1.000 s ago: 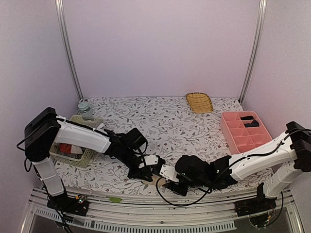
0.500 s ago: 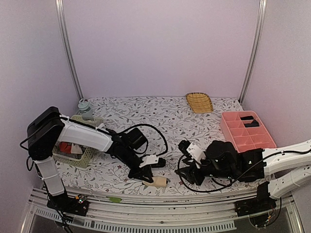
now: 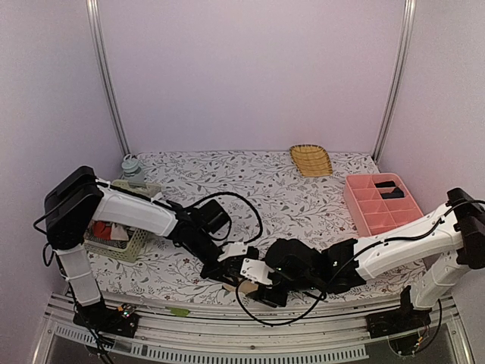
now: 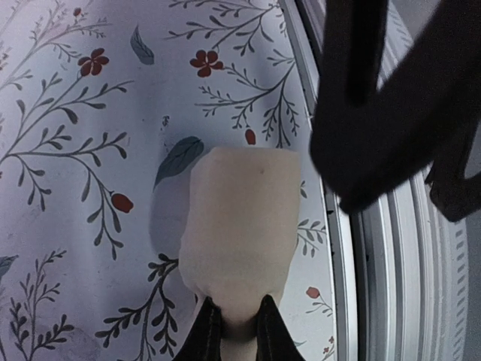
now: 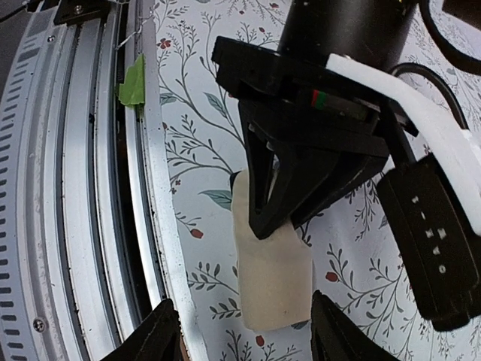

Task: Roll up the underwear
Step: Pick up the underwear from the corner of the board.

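Left gripper (image 4: 237,335) clamped on one end of the rolled beige underwear (image 4: 240,226), right gripper (image 5: 244,335) spread wide, its jaws still above the roll's other end, roll laid on the floral table (image 4: 75,188), just beside the metal rail (image 5: 83,188) at the near edge.

From my station I see a small booth: a plain pale lilac back wall (image 3: 250,76), with a matching left wall (image 3: 38,91) and right wall (image 3: 455,98) closing in at the sides. A slim metal left post (image 3: 107,76) and right post (image 3: 395,76) run up the back corners. The table (image 3: 227,171) fills the booth, covered by a white cloth (image 3: 303,201) printed with grey leafy sprigs and small red flowers. Its near edge ends in a ribbed aluminium rail (image 3: 189,341), where a scrap of green tape (image 3: 179,311) sits. The light is soft and even, and the shadows are faint.
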You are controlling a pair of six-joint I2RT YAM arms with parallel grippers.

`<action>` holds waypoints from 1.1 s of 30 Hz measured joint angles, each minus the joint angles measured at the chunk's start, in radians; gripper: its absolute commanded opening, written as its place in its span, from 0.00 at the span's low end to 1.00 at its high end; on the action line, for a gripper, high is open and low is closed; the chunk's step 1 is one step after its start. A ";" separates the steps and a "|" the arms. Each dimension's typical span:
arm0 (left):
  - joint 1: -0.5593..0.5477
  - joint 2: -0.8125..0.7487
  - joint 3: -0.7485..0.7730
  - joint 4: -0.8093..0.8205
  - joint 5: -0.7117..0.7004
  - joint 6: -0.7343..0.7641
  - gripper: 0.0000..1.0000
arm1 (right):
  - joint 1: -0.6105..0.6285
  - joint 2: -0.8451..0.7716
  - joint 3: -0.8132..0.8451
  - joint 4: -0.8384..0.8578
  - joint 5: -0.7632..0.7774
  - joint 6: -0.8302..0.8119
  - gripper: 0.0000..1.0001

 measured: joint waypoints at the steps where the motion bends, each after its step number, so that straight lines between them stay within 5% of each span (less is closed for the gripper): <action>1: 0.001 0.001 0.000 0.000 0.002 0.000 0.02 | 0.000 0.023 0.015 0.007 -0.001 -0.023 0.60; 12: 0.028 0.052 0.040 -0.041 0.072 0.004 0.04 | 0.000 0.183 0.073 0.014 0.044 -0.161 0.59; 33: 0.056 0.138 0.109 -0.118 0.186 0.021 0.05 | -0.034 0.312 0.181 -0.023 0.042 -0.185 0.50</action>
